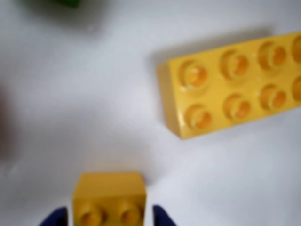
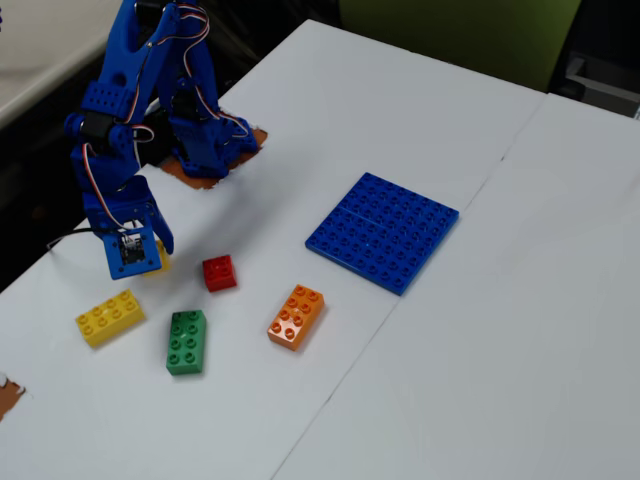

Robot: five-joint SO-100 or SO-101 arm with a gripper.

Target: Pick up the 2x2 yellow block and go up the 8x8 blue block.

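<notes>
The 2x2 yellow block (image 1: 109, 197) lies on the white table at the bottom edge of the wrist view, between my two blue fingertips (image 1: 56, 218). A thin gap of table shows on each side of it. My gripper (image 1: 110, 219) is open and straddles the block. In the fixed view the gripper (image 2: 133, 255) is low over the table at the left, and only a yellow corner of the block (image 2: 161, 259) shows behind it. The 8x8 blue block (image 2: 383, 231) lies flat near the table's middle, far to the right of the gripper.
A long yellow eight-stud brick (image 1: 233, 82) (image 2: 110, 317) lies close to the gripper. A red brick (image 2: 219, 272), a green brick (image 2: 186, 341) and an orange brick (image 2: 296, 315) lie between the gripper and the blue plate. The arm's base (image 2: 205, 140) stands at the back left.
</notes>
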